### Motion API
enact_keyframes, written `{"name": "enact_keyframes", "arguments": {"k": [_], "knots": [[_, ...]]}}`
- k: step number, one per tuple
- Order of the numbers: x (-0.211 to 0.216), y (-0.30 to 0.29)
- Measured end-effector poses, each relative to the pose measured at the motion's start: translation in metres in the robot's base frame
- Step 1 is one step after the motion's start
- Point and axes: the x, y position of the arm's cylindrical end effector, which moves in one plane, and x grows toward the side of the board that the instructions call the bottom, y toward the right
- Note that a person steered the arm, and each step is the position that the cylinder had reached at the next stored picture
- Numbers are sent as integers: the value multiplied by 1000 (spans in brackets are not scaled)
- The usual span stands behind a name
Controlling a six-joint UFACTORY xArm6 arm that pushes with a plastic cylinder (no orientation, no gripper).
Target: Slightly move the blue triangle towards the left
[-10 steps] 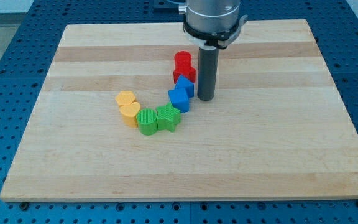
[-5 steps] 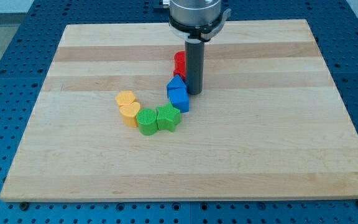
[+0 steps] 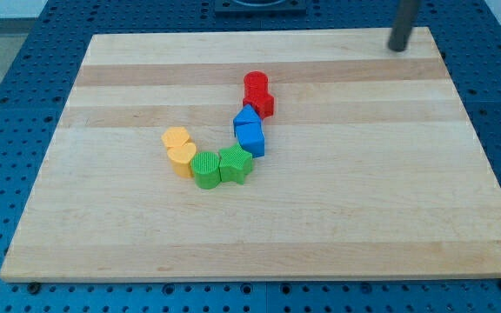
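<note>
The blue triangle (image 3: 246,119) sits near the board's middle, touching a second blue block (image 3: 251,138) just below it and a red block (image 3: 260,104) at its upper right. My tip (image 3: 398,49) is far off at the view's top right, near the board's top edge, well away from every block.
A red cylinder (image 3: 256,84) stands above the red block. A green star (image 3: 235,164), a green cylinder (image 3: 205,168) and two yellow blocks (image 3: 179,149) curve down to the left of the blue blocks. The wooden board (image 3: 103,217) lies on a blue perforated table.
My tip pushed in from the right against the blue triangle, shifting it slightly left, then went far up and to the right. The other blocks have stayed put.
</note>
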Motion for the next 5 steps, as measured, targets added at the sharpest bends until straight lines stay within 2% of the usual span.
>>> {"name": "enact_keyframes", "arguments": {"k": [2, 3, 4, 5], "knots": [[0, 8], [-1, -7], [16, -51], [43, -67]]}}
